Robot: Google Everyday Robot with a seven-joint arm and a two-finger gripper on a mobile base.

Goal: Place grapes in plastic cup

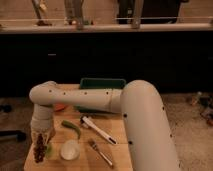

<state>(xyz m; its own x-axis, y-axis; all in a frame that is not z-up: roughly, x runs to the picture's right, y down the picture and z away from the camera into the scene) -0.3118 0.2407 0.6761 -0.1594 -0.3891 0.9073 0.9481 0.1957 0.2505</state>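
Gripper [41, 142] low over the left front corner of the wooden table [117, 131], jaws clamped on the grapes [39, 149], which hang down at the pale-green plastic cup [49, 149], whether above or inside hard to tell. Just right of that, a white bowl [70, 149]; beyond, a green chili pepper [72, 128], a white-handled tool [98, 130], a brush [101, 152] and a green bin [102, 84].

The arm [125, 107] is thick, smooth and cream-white, built of rounded tubular segments dotted with small dark screw holes; its gripper [41, 141] is low at the left.
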